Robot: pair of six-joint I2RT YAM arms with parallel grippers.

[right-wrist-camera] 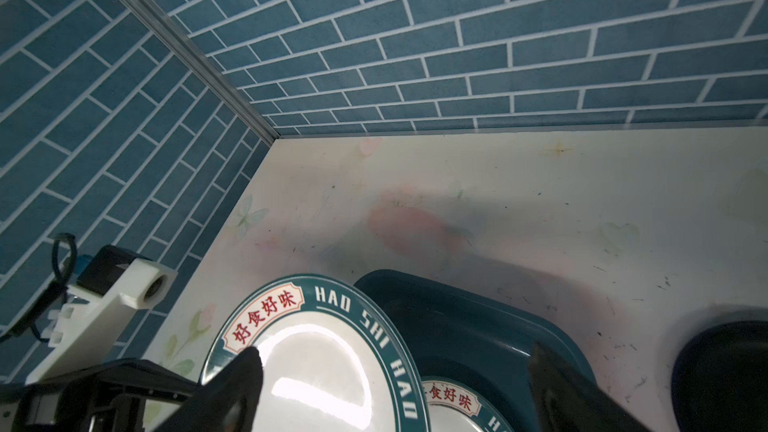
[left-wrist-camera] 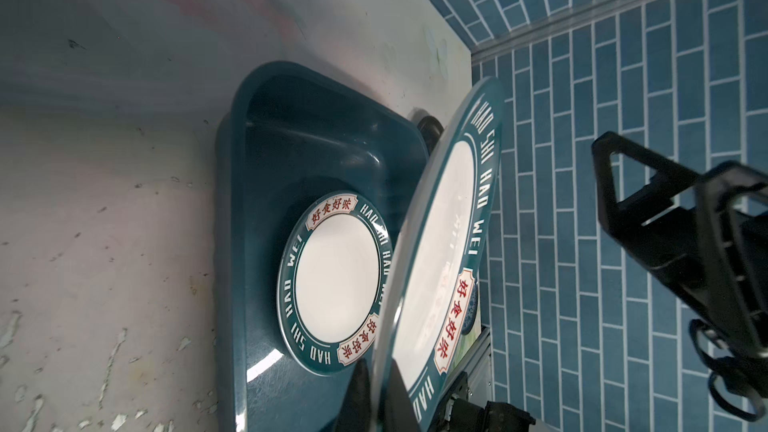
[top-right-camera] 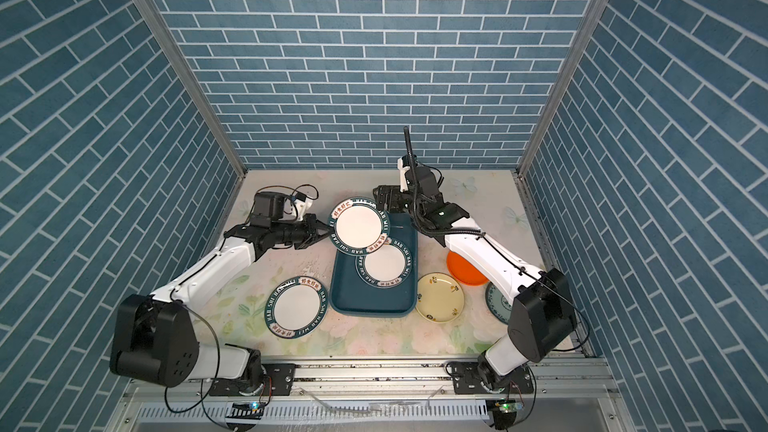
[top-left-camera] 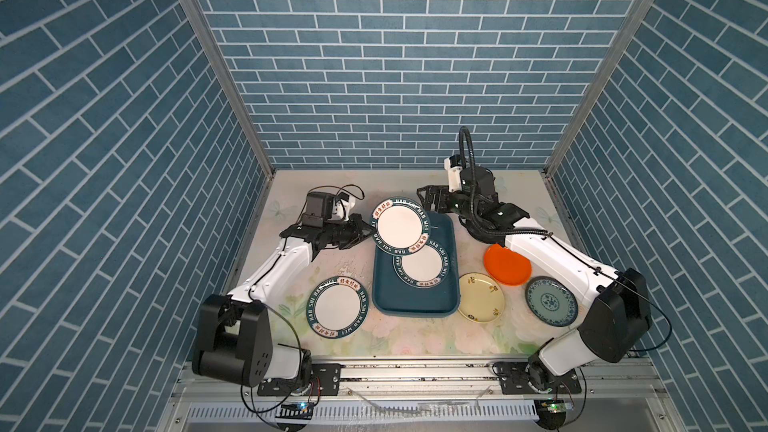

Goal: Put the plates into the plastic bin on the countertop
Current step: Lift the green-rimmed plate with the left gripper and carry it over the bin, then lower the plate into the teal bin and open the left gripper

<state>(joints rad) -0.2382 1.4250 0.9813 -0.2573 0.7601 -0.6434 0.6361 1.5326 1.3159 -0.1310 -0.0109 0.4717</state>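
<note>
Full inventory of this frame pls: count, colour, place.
countertop: 1, pale floral, base
plastic bin: 1, dark teal, countertop centre
held plate: 1, white, dark-green lettered rim, above the bin's far end
binned plate: 1, same pattern, on the bin floor
loose lettered plate: 1, same pattern, countertop left of bin
orange plate: 1, orange, right of bin
cream plate: 1, cream-yellow, by bin's near right corner
blue-patterned plate: 1, blue, countertop far right
black plate: 1, black, beside bin, seen in right wrist view
left end effector: 1, black, shut on held plate's rim
right end effector: 1, black, open, near bin's far end
</note>
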